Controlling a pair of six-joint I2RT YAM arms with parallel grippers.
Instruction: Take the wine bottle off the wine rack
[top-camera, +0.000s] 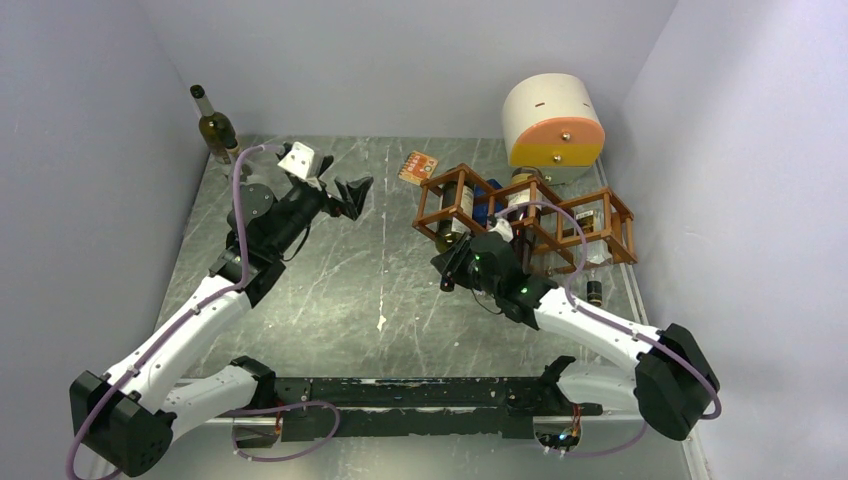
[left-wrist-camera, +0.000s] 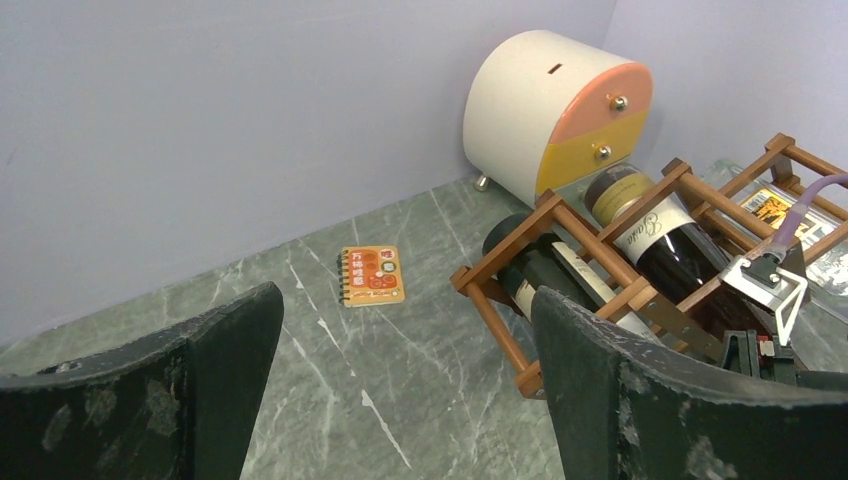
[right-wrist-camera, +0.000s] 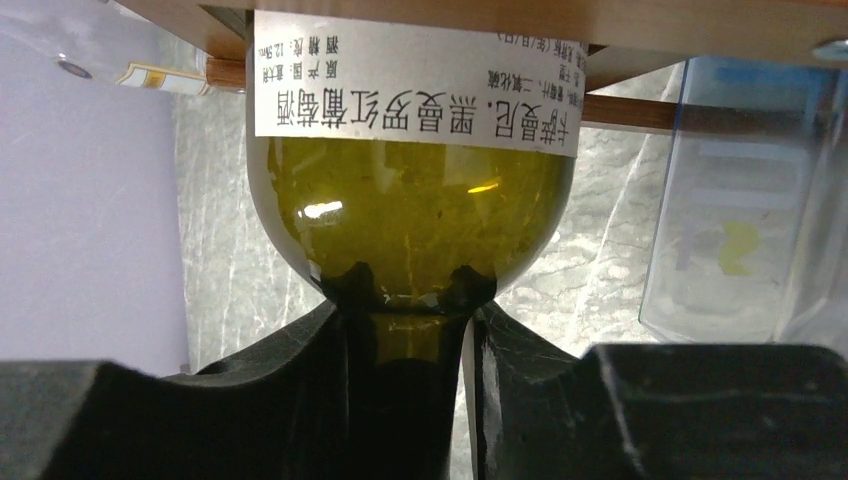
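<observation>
Right wrist view shows my right pincer (right-wrist-camera: 405, 335) clamped on the neck of the wine bottle (right-wrist-camera: 410, 220). Both black fingers (right-wrist-camera: 300, 380) press the dark green glass just below the shoulder. Past the shoulder I read a white label (right-wrist-camera: 415, 80) with printed characters. Above it run the brown bars of the wine rack (right-wrist-camera: 640, 20), so the bottle's body lies in the rack. A clear blue bottle lies to its right.

From the top camera, the held bottle lies in the rack's left-hand cell with its neck toward the arms, and other bottles (top-camera: 592, 222) fill the cells beside it. Behind the rack stands a cream-and-orange drum cabinet (top-camera: 553, 120). An orange notebook (top-camera: 418, 166) lies flat on the marbled table (top-camera: 380, 300) near the rack's far left corner. My left pincer (top-camera: 352, 190) hangs well apart from the rack, jaws spread wide and holding nothing. A second bottle (top-camera: 215, 125) stands upright in the far left corner.
</observation>
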